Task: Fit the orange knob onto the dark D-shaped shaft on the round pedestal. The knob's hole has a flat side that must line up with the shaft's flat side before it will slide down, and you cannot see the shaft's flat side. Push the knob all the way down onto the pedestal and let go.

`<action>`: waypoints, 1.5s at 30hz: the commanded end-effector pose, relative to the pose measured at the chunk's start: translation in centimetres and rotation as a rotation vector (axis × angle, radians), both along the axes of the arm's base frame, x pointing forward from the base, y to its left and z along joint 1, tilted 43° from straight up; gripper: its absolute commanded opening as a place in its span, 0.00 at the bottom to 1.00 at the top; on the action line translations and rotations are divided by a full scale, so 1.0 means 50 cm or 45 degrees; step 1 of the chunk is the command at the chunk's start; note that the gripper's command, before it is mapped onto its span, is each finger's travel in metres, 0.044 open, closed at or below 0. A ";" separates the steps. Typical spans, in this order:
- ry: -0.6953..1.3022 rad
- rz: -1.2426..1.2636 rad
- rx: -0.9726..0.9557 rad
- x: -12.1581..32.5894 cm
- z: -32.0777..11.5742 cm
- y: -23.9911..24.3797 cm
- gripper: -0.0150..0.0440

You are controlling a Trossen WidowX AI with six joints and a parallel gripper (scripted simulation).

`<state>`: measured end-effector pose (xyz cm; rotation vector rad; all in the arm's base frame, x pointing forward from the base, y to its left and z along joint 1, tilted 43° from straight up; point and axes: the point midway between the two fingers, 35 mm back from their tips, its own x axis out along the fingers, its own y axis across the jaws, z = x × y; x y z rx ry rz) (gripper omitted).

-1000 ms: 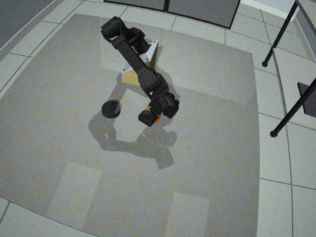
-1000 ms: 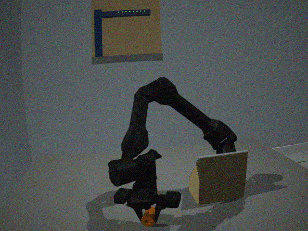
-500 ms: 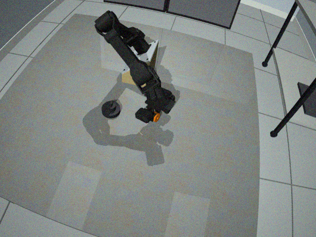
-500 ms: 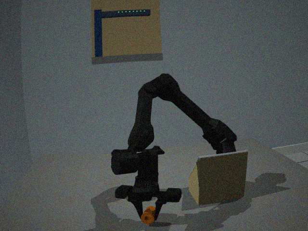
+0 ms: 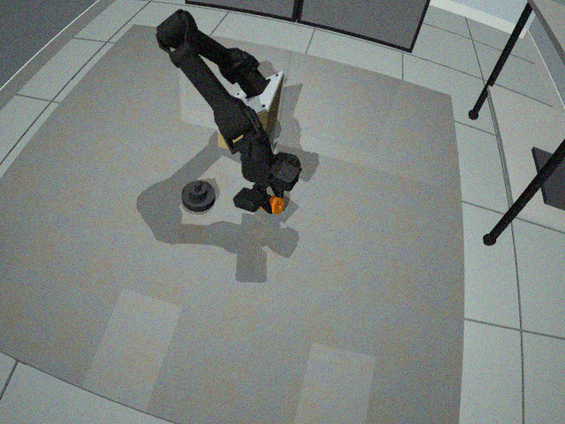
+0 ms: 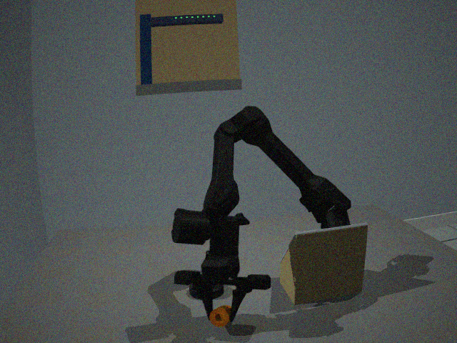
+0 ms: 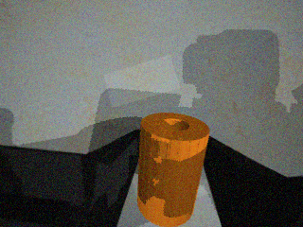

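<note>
Clearly, the gripper [image 5: 270, 200] [image 6: 221, 316] [image 7: 171, 138] is clamped on the orange knob [image 5: 276, 205] [image 6: 219, 317] [image 7: 171, 175], beside the pedestal [image 5: 198, 202] [image 6: 194, 294]; keep the grip firm, lift clear, then turn the hole downward before crossing over.

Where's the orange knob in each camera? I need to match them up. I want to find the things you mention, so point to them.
Top: just right of centre, at the claw [image 5: 270, 203] [image 6: 221, 318].
Exterior: bottom, near centre, between the fingertips.
Wrist: lower middle, upright in frame.
Shared landmark: the orange knob [image 5: 277, 205] [image 6: 219, 317] [image 7: 171, 165] itself, between black fingers.
</note>
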<state>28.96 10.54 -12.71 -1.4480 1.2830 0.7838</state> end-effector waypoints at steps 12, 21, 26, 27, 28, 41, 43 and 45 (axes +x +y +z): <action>-0.014 0.079 0.277 -0.009 0.023 -0.019 0.56; -0.024 0.120 0.430 -0.013 0.033 -0.031 0.56; -0.029 0.143 0.512 -0.016 0.039 -0.038 0.56; -0.030 0.147 0.529 -0.016 0.040 -0.040 0.56; -0.030 0.152 0.545 -0.016 0.041 -0.041 0.56; -0.043 0.207 0.753 -0.021 0.051 -0.061 0.56; -0.044 0.216 0.785 -0.022 0.053 -0.064 0.56; -0.046 0.224 0.817 -0.023 0.054 -0.067 0.56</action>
